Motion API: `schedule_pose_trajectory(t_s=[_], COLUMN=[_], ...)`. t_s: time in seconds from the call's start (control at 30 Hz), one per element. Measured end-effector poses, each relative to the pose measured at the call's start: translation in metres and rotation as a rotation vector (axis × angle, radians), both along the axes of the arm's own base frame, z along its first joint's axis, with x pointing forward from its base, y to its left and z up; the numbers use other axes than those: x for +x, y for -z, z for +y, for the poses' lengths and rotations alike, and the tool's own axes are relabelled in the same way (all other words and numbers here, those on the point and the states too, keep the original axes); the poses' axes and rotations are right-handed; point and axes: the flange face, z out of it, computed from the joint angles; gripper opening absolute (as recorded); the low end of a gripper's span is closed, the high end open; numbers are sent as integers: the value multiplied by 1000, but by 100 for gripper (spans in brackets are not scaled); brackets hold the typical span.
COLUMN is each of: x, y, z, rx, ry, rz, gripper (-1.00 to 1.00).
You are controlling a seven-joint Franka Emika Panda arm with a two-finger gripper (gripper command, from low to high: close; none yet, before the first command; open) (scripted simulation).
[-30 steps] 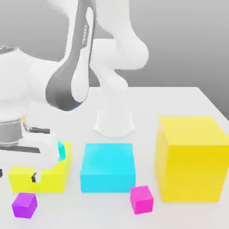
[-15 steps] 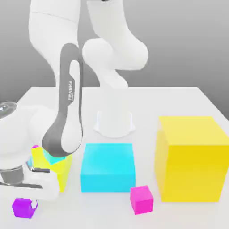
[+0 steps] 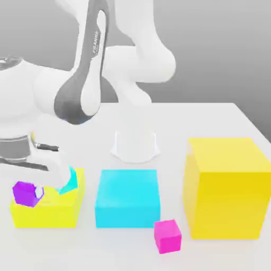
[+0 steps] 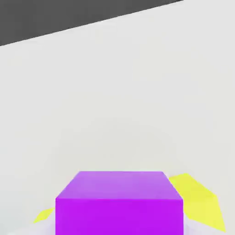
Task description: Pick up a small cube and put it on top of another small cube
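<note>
The small violet-purple cube (image 3: 22, 192) hangs off the table at the exterior view's left, level with the top of a low yellow block (image 3: 45, 211). My gripper (image 3: 27, 196) is shut on it, with a white finger (image 3: 39, 192) against its side. In the hand view the cube (image 4: 119, 204) sits close in front of the camera, with yellow block corners (image 4: 197, 202) showing behind it. A small cyan cube (image 3: 68, 182) rests on the low yellow block, just to the exterior view's right of the held cube. A pinker magenta small cube (image 3: 168, 236) lies on the table near the front.
A large cyan block (image 3: 127, 197) stands in the middle and a taller yellow block (image 3: 225, 188) at the exterior view's right. The arm's white base (image 3: 135, 145) is behind them. My arm's links loom over the left side.
The gripper came down over the violet-purple cube on the table, shut on it, and has lifted it up to the height of the low yellow block's top.
</note>
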Motion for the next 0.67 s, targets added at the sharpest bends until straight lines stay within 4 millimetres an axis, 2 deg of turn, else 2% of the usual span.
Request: schedule_pose_trajectory(t_s=[0.2, 0.37, 0.43, 0.53, 0.57, 0.67], x=[-42, -77, -80, -81, -82, -82], y=[-34, -51, -37, -5, 6, 6], z=[20, 38, 41, 41, 42, 42], rx=[5, 19, 22, 22, 21, 21], ry=[127, 229, 242, 246, 246, 246], rz=[-5, -12, -13, -13, -13, -13], gripper=[-100, -100, -100, -100, 100, 100])
